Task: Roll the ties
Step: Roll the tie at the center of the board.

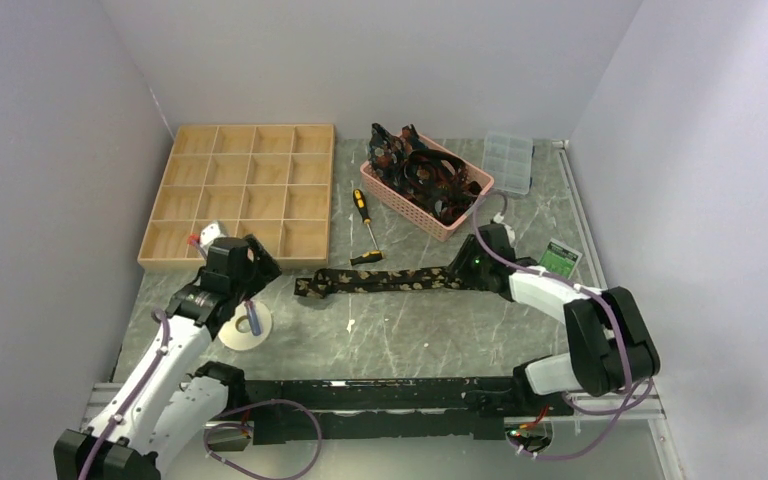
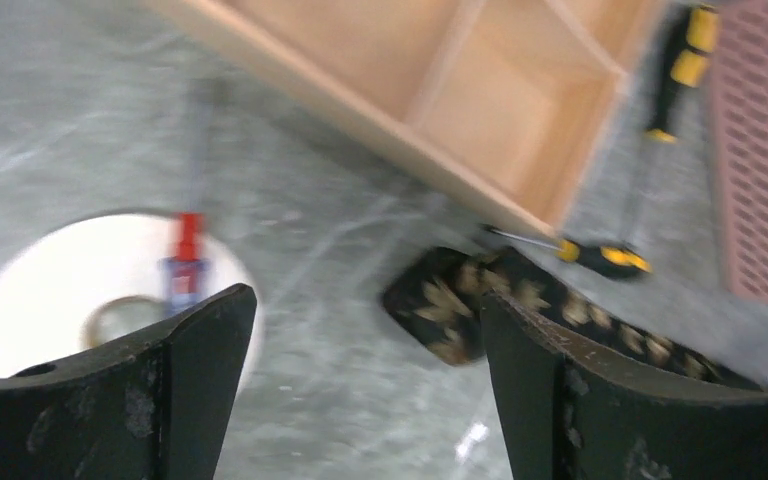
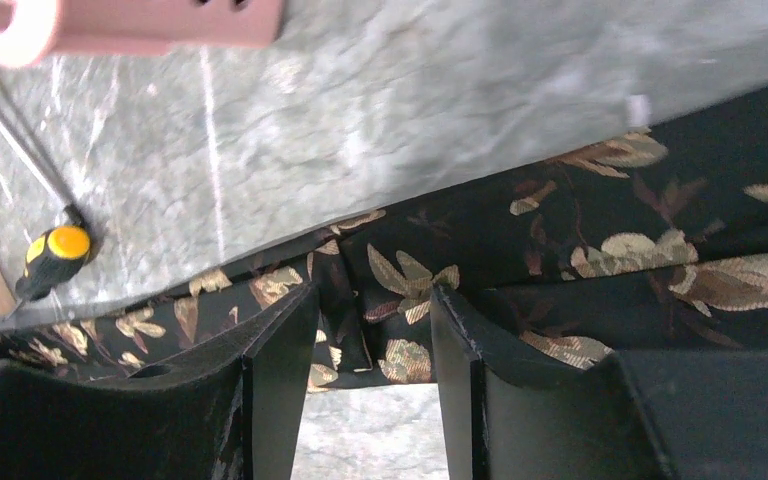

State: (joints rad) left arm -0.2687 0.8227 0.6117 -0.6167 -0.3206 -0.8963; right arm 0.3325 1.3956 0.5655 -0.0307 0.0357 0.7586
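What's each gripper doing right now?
Left gripper: open, empty.
Right gripper: jaws part closed astride the tie, fabric bunched between them; whether it grips cannot be told.

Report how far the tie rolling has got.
Done: nothing; no rolled tie is visible. In hand: one tie lies flat and unrolled on the table. The right gripper straddles it partway along, grip unclear. The left gripper hangs open near one end, holding nothing. Left: rolling this tie, then the tangled ties in the pink basket.
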